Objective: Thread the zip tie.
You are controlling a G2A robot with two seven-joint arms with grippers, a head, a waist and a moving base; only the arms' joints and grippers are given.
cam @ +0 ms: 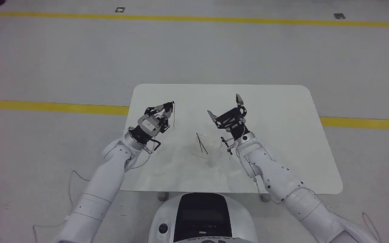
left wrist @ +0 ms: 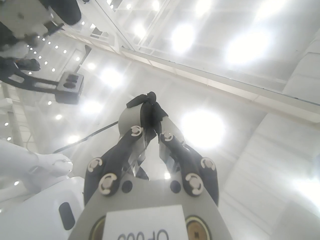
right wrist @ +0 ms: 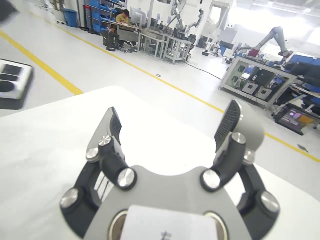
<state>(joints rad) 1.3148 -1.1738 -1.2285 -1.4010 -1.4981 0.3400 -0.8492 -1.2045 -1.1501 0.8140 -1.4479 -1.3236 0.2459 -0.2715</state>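
My left gripper (cam: 165, 110) is raised over the left part of the white table (cam: 285, 121) and is shut on a thin black zip tie (cam: 174, 118), whose strap hangs down beside the fingers. In the left wrist view the gripper (left wrist: 149, 126) points up at the ceiling with the black zip tie (left wrist: 150, 101) pinched at its tips. My right gripper (cam: 225, 109) hovers over the table's middle, apart from the left one, open with nothing between its fingers. In the right wrist view the right gripper (right wrist: 172, 118) has its ribbed pads (right wrist: 226, 119) spread wide.
Two or three loose black zip ties (cam: 201, 144) lie on the table between the two arms, nearer the front edge. The table's right half (cam: 292, 152) is bare. Yellow floor lines (cam: 61, 108) run behind the table.
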